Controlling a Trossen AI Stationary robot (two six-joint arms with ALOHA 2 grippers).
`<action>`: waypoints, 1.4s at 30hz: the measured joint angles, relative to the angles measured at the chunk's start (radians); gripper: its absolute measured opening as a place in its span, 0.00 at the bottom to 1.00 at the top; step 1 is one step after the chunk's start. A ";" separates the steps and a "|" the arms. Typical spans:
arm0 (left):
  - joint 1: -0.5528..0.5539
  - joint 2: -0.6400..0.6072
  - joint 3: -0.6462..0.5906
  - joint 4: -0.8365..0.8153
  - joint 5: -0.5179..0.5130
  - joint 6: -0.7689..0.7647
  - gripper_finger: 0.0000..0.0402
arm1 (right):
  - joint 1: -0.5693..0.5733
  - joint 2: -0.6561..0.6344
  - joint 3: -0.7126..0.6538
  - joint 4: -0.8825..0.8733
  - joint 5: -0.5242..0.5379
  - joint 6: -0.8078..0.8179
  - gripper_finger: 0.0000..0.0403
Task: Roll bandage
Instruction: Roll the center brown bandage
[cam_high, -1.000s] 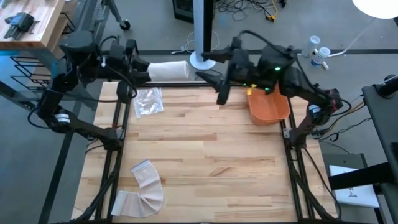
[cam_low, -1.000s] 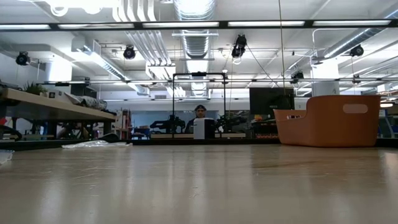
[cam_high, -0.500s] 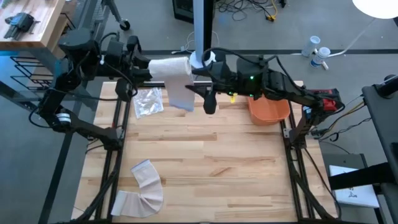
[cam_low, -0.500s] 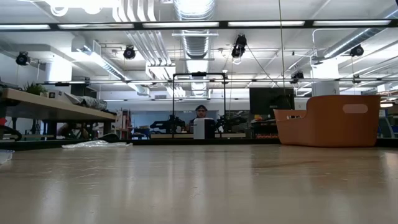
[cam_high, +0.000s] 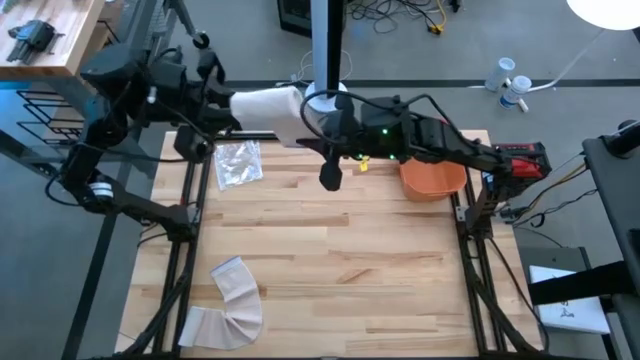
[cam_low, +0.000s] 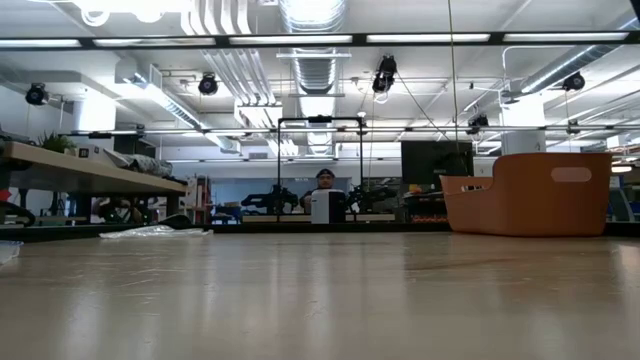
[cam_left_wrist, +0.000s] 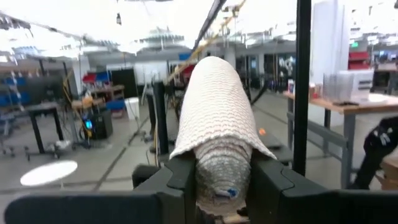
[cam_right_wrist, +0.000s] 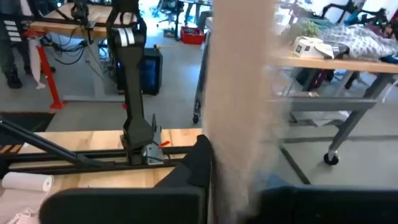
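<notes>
On the near part of the surface a second bandage strip is left lying, well apart from the work. At the far edge the bandage roll is held aloft, clamped in the left gripper; its loose tail is pinched in the shut jaws of the right gripper. If tension is lost, the tail could slip and the winding slacken.

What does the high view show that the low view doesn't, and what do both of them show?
Only the high view shows both arms: the left claw holding the bandage roll above the table's far edge, the right claw shut on the roll's loose end, and a second bandage lying on the table. Only the low view shows a person in the room beyond. Both show the orange bin and the wooden table.
</notes>
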 joint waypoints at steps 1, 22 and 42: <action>0.000 -0.004 0.000 0.014 0.000 -0.004 0.21 | 0.000 -0.002 0.000 -0.004 0.000 -0.005 0.03; 0.026 0.004 -0.003 0.111 -0.267 0.051 0.21 | 0.030 -0.014 0.008 -0.081 -0.004 0.060 0.01; 0.036 0.074 -0.177 0.059 -0.499 0.479 0.21 | 0.037 -0.062 0.075 0.198 -0.121 0.332 0.01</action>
